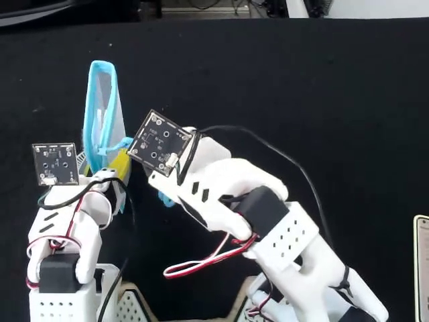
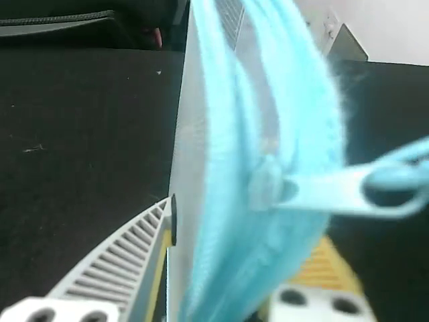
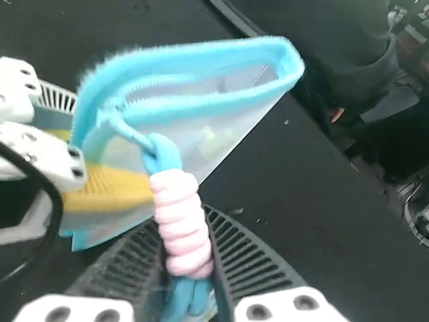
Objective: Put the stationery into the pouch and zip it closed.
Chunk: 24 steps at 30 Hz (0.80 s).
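The pouch (image 1: 102, 111) is translucent with a fuzzy light-blue zipper edge and is held up above the black table. My left gripper (image 1: 114, 171) is closing on its near end, one white finger (image 2: 127, 261) and one yellow pad (image 2: 322, 268) on either side of the pouch (image 2: 201, 154). The zipper slider (image 2: 267, 182) sits just past them. A pink twisted charm (image 3: 177, 201) hangs from the pull's blue cord, and my right gripper (image 3: 184, 225) is shut on it. Beyond the slider the zipper sides (image 3: 201, 64) stand apart. Something pale yellow (image 3: 208, 141) shows inside.
The black table cloth (image 1: 301, 100) stretches wide to the right and behind the pouch. A pale flat object (image 1: 422, 261) lies at the table's right edge. The right arm's black and red-white cables (image 1: 201, 265) loop near its base.
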### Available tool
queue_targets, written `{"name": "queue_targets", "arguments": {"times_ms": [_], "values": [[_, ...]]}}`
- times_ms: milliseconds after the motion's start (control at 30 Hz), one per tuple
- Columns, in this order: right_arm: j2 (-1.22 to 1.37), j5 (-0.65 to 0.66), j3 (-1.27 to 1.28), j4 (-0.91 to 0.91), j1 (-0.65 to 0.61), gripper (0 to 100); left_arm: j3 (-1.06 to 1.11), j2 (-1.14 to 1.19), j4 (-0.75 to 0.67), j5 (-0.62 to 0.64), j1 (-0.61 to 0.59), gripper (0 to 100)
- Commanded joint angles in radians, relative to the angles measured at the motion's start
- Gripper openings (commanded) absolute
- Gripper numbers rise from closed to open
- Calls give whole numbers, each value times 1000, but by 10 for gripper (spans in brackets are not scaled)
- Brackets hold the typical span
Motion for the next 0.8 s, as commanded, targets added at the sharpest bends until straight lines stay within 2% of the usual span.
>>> {"name": "queue_targets", "arguments": {"times_ms": [0, 67, 167, 333, 433, 500, 633, 767], "values": [[-4, -58, 25, 2, -6, 11, -22, -6, -11, 3, 19, 18], [-4, -81, 42, 2, -6, 11, -21, -6, -6, 5, 19, 60], [-4, -117, 73, 0, -6, 11, -33, -6, 26, 2, 25, 41], [-76, -152, 131, 0, -6, 11, -111, -6, 164, -130, 168, 30], [-189, -158, 182, 0, -8, 14, -124, -6, 195, -173, 222, 30], [-285, -178, 213, 0, -8, 44, -124, -6, 196, -178, 220, 30], [-463, -178, 289, 0, -37, 168, -124, -6, 196, -180, 220, 30], [-547, -176, 341, 8, -117, 158, -124, -6, 193, -175, 220, 30]]}}
